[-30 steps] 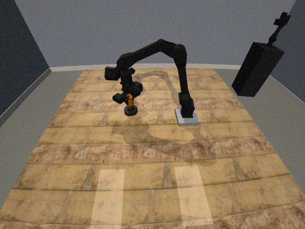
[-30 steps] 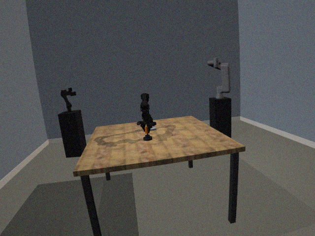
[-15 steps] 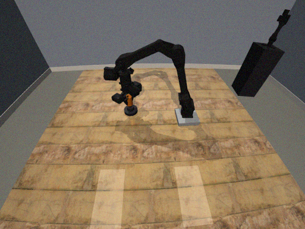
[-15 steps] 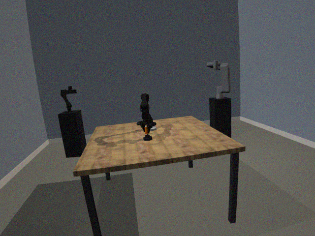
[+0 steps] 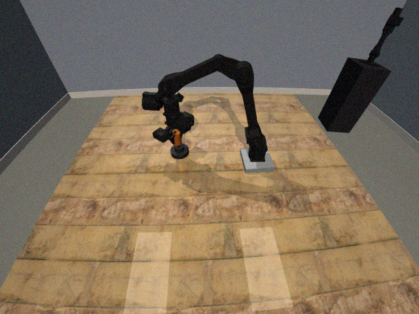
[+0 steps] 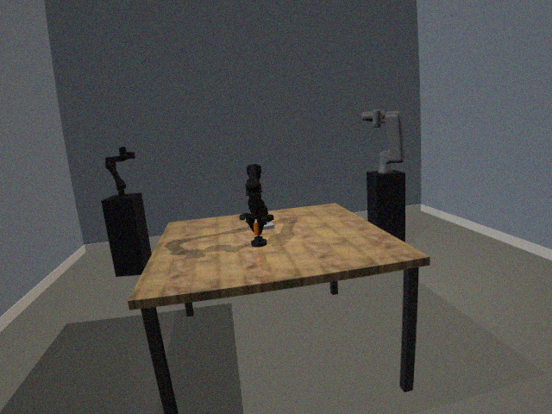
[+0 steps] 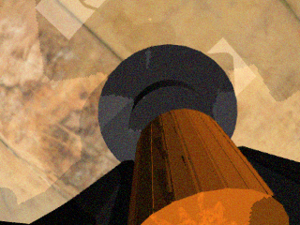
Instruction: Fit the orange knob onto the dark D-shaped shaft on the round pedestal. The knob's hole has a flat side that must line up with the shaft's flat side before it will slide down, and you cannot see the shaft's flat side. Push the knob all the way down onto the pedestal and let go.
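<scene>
Wooden table (image 5: 209, 209) (image 6: 285, 254): largest thing, carries everything worked on. Black arm (image 5: 248, 101) (image 6: 254, 187), foot on a pale grey plate (image 5: 245, 165) (image 6: 268, 225), arched over, wrist end down at the pedestal.

Gripper (image 5: 176, 135) (image 6: 255, 228) (image 7: 186, 164): fingers part-way apart, closed firmly on the orange knob, one dark finger to each side in the wrist view.

Round pedestal (image 5: 179, 154) (image 6: 258, 242) (image 7: 119, 133): dark, upright on the table, wide disc with a narrower raised step. Orange knob (image 5: 177, 138) (image 6: 255, 228) (image 7: 197, 155): ribbed, roughly upright, directly above the pedestal, lower end close to that step. Contact perhaps made, but the views are dim and coarse; cannot tell. Shaft not visible, likely hidden by the knob.

Step in hand, my reading: finding the alignment of hole and shaft, knob not yet judged seated. Next move calls for light downward pressure with small turns about the upright axis, centring kept, until the flats agree; then a full push down, and only then release. Pressing hard while misaligned could tilt the knob or make it slip in the grip.
</scene>
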`<action>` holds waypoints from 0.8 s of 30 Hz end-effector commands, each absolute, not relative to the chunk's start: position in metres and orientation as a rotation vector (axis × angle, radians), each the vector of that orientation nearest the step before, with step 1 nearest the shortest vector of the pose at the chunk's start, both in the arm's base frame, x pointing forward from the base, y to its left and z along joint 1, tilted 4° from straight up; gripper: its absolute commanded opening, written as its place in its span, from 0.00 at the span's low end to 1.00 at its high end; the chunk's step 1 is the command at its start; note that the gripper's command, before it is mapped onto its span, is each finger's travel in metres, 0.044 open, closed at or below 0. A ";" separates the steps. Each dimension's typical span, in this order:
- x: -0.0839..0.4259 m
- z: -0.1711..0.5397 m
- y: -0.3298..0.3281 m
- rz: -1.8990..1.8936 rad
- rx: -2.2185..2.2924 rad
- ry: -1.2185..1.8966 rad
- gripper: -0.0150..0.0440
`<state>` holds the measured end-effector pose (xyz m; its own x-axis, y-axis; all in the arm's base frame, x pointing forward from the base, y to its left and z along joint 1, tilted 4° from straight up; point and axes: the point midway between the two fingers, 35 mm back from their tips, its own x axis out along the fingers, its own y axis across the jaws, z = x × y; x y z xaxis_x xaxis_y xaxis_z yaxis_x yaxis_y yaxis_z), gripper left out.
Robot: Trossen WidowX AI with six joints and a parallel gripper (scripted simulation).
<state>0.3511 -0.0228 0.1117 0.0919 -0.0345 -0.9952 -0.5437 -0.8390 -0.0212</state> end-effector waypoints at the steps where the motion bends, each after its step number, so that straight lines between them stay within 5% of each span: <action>1: 0.351 0.115 -0.022 1.798 -1.997 0.561 0.25; 24: 0.345 0.110 -0.021 1.926 -2.130 0.386 0.25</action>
<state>0.3443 -0.0215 0.1108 0.0921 -0.0342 -0.9952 -0.3601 -0.9329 -0.0013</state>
